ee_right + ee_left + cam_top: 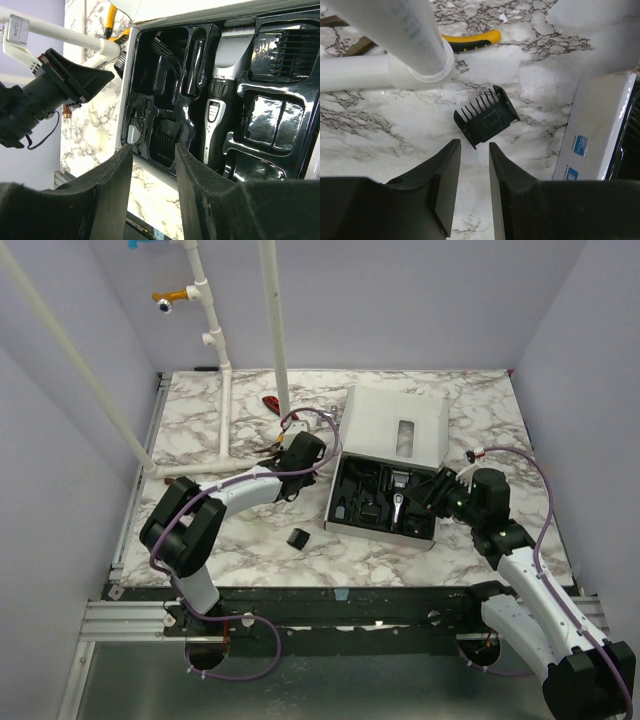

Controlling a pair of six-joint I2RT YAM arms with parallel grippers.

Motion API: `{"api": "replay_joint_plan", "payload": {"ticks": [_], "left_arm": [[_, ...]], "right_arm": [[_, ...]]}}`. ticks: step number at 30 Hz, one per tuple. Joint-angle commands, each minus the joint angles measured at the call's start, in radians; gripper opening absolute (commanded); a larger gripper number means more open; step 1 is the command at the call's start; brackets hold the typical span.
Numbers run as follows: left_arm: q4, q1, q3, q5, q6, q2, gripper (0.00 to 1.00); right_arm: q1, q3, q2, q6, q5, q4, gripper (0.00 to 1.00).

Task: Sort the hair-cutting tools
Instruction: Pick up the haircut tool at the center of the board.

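An open white box holds a black moulded tray (pixel 352 502). In the right wrist view the tray (pixel 270 125) holds a slim black clipper (pixel 220 100) with a silver blade end and several black guards (pixel 165 142). My right gripper (pixel 154 150) is open and empty, hovering over the tray's right side. My left gripper (pixel 474 147) is open and empty, just short of a black comb guard (pixel 486 116) lying on the marble. In the top view the left gripper (pixel 300 458) is left of the box. A loose black guard (pixel 298 537) lies in front of it.
The box lid (pixel 395 425) stands open behind the tray. White pipes (pixel 390 30) cross the table beside my left gripper. A yellow-handled tool (pixel 470 41) lies under them and a red-handled tool (pixel 270 402) lies further back. The box wall (pixel 600 135) is right of the guard.
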Motion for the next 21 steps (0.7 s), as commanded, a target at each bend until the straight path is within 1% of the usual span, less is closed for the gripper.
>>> {"api": "replay_joint_plan", "payload": {"ticks": [1, 7, 17, 19, 21], "left_arm": [[-0.066, 0.019, 0.081, 0.016, -0.023, 0.064, 0.32], [-0.127, 0.021, 0.139, 0.001, -0.042, 0.129, 0.34], [-0.167, 0.033, 0.150, -0.015, -0.063, 0.166, 0.33], [-0.164, 0.036, 0.150, -0.017, -0.060, 0.168, 0.32], [-0.169, 0.039, 0.159, -0.013, -0.058, 0.174, 0.27]], "right_arm": [[-0.003, -0.016, 0.003, 0.007, -0.034, 0.034, 0.43], [-0.003, -0.015, 0.000, 0.001, -0.029, 0.023, 0.43], [-0.003, -0.010, 0.019, -0.001, -0.039, 0.034, 0.43], [-0.003, -0.012, 0.018, -0.003, -0.039, 0.035, 0.43], [-0.004, -0.015, 0.017, -0.002, -0.038, 0.033, 0.43]]}}
